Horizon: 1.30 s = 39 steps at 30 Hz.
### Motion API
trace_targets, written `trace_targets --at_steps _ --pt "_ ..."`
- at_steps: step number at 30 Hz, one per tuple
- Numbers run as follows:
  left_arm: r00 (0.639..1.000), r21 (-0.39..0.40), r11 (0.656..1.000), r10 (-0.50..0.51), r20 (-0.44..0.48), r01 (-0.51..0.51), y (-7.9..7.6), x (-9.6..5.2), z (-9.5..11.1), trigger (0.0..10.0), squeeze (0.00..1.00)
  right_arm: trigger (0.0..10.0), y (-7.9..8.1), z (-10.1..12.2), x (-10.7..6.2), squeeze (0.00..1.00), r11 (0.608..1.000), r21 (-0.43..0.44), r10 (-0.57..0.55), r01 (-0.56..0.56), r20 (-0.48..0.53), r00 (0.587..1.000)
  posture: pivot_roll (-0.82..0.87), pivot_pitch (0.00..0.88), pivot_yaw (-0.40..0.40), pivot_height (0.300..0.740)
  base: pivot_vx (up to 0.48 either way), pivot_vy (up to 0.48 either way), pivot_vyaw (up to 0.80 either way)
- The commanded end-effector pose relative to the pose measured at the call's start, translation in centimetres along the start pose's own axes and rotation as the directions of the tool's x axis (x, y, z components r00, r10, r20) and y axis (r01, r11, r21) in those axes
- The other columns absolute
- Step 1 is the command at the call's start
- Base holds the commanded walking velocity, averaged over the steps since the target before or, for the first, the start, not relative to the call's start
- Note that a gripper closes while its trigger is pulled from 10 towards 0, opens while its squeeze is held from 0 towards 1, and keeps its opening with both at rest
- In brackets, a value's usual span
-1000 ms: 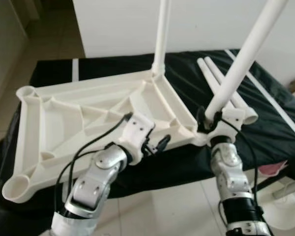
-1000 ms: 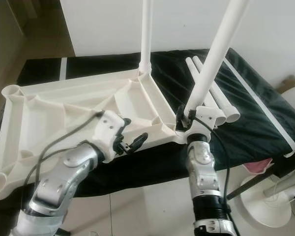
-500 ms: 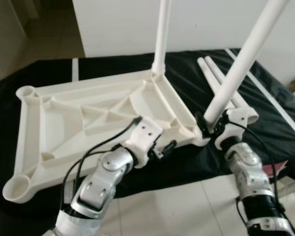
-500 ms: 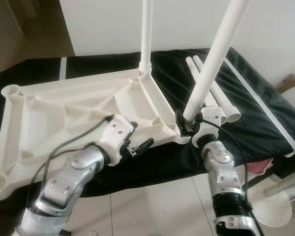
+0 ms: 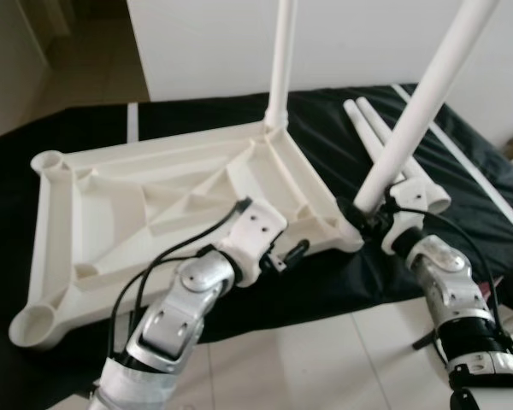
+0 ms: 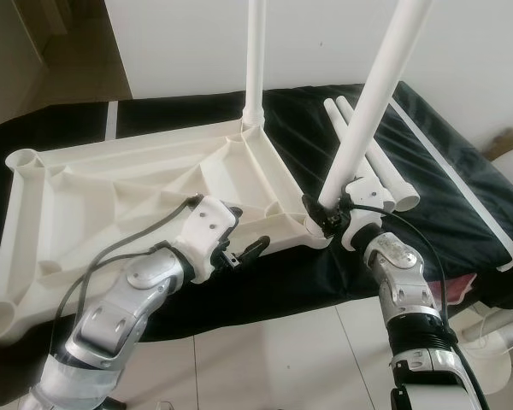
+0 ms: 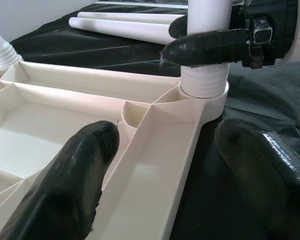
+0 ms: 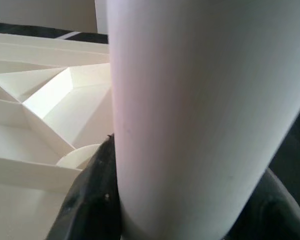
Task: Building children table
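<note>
While lying upside down on a black cloth-covered surface, the cream ribbed plastic tabletop carries one upright white leg at its far corner. Right end effector is clamped round a tilted white tubular leg seated in the near right corner socket. Left end effector, fingers spread, straddles the tabletop's near rim. Two loose white tubes lie just behind.

A white wall stands behind a low surface draped in a black cloth. A pale strip runs across the cloth near its far left part. The floor in front is laid with light glossy tiles, and to the far left it looks beige in soft daylight. A white round stand base sits on the floor at the right.
</note>
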<state>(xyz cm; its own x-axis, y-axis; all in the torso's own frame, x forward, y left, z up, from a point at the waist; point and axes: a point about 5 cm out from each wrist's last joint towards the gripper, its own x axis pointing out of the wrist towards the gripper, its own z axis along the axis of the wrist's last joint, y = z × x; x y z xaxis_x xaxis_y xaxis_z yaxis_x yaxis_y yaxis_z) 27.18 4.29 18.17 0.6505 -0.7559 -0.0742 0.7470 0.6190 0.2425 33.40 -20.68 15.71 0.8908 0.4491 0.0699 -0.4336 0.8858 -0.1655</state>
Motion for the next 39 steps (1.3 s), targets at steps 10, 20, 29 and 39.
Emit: trace_targets --at_steps 10,20,29,39 --pt "1.0 0.001 1.0 0.014 -0.013 -0.014 0.0 0.0 -0.3 10.0 0.0 0.0 0.0 -1.5 -0.7 0.0 0.999 0.029 -0.035 0.036 -0.043 0.998 0.01 0.064 -0.023 0.74 0.0 0.0 0.0" --pt "1.0 -0.002 1.0 0.007 -0.011 -0.007 0.0 0.0 -0.3 10.0 0.0 10.0 1.1 -2.6 -1.0 0.0 0.989 0.111 -0.095 0.1 -0.052 0.994 0.02 0.061 -0.022 0.74 0.0 0.0 0.0" --pt "1.0 -0.004 1.0 0.003 -0.01 -0.003 -0.1 0.0 -0.3 10.0 0.0 10.0 2.0 -3.0 -0.9 0.0 0.972 0.154 -0.167 0.176 -0.075 0.983 0.01 0.058 -0.025 0.74 0.0 0.0 0.0" --pt "1.0 -0.002 1.0 0.001 -0.006 -0.001 -0.3 0.0 -0.3 10.0 0.0 10.0 3.7 -3.0 -0.5 0.0 0.847 0.185 -0.48 0.499 -0.138 0.866 0.02 0.043 -0.038 0.74 0.0 0.0 0.0"
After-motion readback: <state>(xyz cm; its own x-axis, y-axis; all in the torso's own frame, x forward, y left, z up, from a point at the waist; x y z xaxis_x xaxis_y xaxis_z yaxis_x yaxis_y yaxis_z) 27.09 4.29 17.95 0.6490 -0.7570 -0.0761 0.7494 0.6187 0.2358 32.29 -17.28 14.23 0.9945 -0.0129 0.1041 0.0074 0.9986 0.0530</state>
